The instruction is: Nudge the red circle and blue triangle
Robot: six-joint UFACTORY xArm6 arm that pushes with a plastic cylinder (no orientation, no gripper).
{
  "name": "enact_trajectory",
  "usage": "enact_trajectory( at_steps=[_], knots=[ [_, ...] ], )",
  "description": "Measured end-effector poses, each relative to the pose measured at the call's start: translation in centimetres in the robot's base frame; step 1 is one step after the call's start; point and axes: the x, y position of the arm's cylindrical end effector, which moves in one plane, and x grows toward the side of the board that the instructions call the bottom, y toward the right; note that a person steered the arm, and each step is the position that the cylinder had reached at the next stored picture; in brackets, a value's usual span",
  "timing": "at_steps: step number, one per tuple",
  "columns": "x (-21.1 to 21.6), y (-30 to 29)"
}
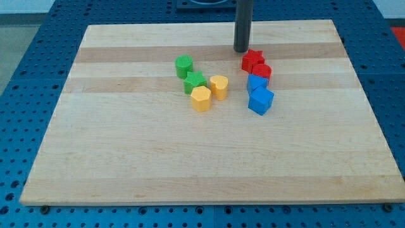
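The red circle (262,71) lies right of the board's middle, touching a red star (252,59) above it and the blue triangle (256,83) below it. A blue cube (261,101) sits just under the blue triangle. My tip (241,50) stands on the board just up and left of the red star, close to it, and a short way from the red circle.
A green circle (184,65) and a green star (195,80) lie left of centre. A yellow hexagon (201,99) and a yellow heart-like block (219,86) sit just below and right of them. The wooden board (126,158) ends on blue pegboard.
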Motion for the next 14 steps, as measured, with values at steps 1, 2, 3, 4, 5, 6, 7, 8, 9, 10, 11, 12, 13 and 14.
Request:
enact_trajectory(
  at_steps=[1,2,3,4,5,6,7,8,9,10,11,12,13,14],
  knots=[
    [0.6,3.1],
    [3.1,5.5],
    [6.3,6.3],
    [8.7,6.4],
    [9.4,6.3],
    [9.4,6.1],
    [9.4,6.1],
    [9.4,5.9],
    [9.4,5.8],
    [9.4,5.8],
    [9.4,5.8],
    [9.4,5.8],
    [9.4,5.7],
    [9.4,5.7]
  ],
)
